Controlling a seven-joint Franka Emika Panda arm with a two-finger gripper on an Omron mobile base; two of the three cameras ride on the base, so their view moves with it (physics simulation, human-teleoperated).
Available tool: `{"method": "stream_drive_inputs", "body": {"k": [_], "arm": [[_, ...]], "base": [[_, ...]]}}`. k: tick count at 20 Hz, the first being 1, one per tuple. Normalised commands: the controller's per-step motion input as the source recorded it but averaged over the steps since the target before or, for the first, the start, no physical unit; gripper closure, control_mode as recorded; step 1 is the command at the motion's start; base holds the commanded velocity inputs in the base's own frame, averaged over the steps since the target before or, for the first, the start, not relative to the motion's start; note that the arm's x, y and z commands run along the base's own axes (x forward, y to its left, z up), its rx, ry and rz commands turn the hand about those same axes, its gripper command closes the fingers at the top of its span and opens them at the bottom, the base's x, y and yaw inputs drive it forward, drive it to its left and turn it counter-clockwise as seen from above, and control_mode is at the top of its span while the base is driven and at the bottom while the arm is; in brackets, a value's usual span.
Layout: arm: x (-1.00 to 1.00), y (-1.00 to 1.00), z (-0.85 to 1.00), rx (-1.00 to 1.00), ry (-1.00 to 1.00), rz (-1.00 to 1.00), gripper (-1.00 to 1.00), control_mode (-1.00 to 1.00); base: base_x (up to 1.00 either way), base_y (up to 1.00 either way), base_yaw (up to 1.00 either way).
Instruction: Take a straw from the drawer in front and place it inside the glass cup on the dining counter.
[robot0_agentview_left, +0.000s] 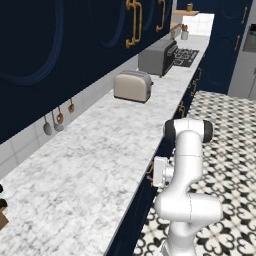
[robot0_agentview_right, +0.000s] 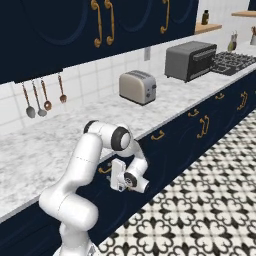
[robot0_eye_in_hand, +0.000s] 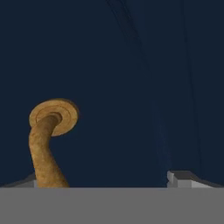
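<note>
- the tool (robot0_eye_in_hand: 103, 186) is sitting close against the navy front of the drawer (robot0_eye_in_hand: 131, 87), pointing straight into it; both finger tips are just showing at the lower edge of the hand view, wide apart, with the brass handle between them.
- the brass handle (robot0_eye_in_hand: 46, 144) is curving out from its round mount on the drawer front and running down beside one finger tip; the spread jaws are likely bracketing it so they can close on it for a pull. contact cannot be confirmed.
- in the right base view the arm is folding down below the edge of the marble worktop (robot0_agentview_right: 60, 140), with the wrist (robot0_agentview_right: 131, 179) turning in toward the drawer front — a low, bent posture that suits reaching a handle mounted under the worktop lip.
- the drawer is reading as closed: its front is lying flush with the neighbouring navy fronts, so the straw, presumably inside it, is hidden.
- judgement: task is at its opening step; drawer not yet pulled, straw not yet reached.
- toaster (robot0_agentview_right: 138, 86) and toaster oven (robot0_agentview_right: 190, 60) are standing on the worktop, well beyond the drawer toward the stove, clear of the arm's working zone.
</note>
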Motion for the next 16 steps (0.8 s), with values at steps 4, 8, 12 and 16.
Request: {"method": "stream_drive_inputs", "body": {"k": [4,8,12,16], "arm": [[0.02,0.43,-0.14,0.0,0.08,-0.01,1.0,-1.0],[0.0,-0.02,-0.13,0.0,0.12,-0.01,1.0,-1.0],[-0.25,-0.56,0.0,0.05,0.04,0.0,1.0,-1.0],[-0.39,-0.82,0.0,0.11,0.06,0.0,1.0,-1.0]], "base": [[0.0,0.0,0.0],[0.0,0.0,0.0],[0.0,0.0,0.0],[0.0,0.0,0.0]]}}
